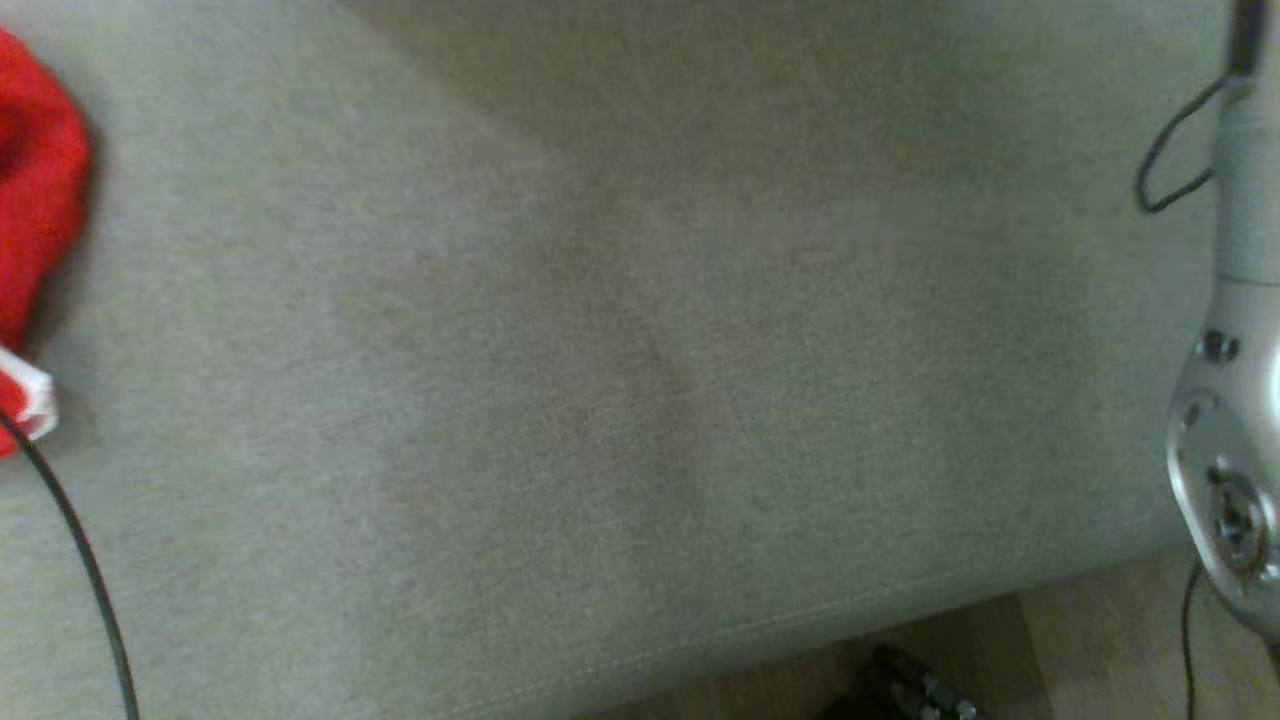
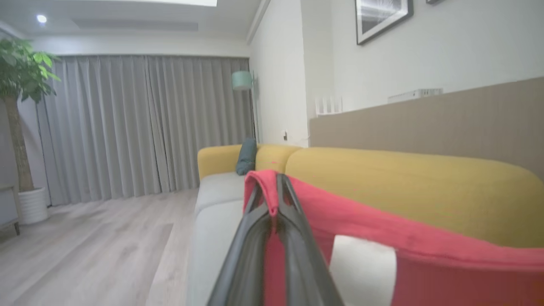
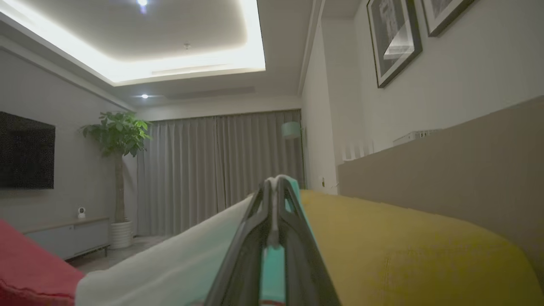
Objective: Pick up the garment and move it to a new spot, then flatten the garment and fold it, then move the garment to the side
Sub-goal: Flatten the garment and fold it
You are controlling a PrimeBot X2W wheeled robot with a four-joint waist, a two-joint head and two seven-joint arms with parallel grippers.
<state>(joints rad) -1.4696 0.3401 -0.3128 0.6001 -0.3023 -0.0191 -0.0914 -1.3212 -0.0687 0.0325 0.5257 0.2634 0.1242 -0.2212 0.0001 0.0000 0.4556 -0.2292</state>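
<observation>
The garment (image 2: 382, 240), red with a white patch, is held between both grippers beside the yellow back of the sofa (image 2: 408, 191). The left gripper (image 2: 270, 193) is seen with its jaws pressed together on a red fold, which is pinched near the fingertips and draped over them. The right gripper (image 3: 276, 189) is likewise closed, with a white and teal edge of the cloth nipped between its fingers. From there the white cloth is stretched away to the lower left of the right wrist view, where red fabric is met. In the head view a red bulge of the garment with a white corner is shown at the left edge, over the grey seat (image 1: 640, 350). A pale forearm (image 1: 1235, 400) is seen at the right edge, and a black cable (image 1: 85, 560) at the lower left
</observation>
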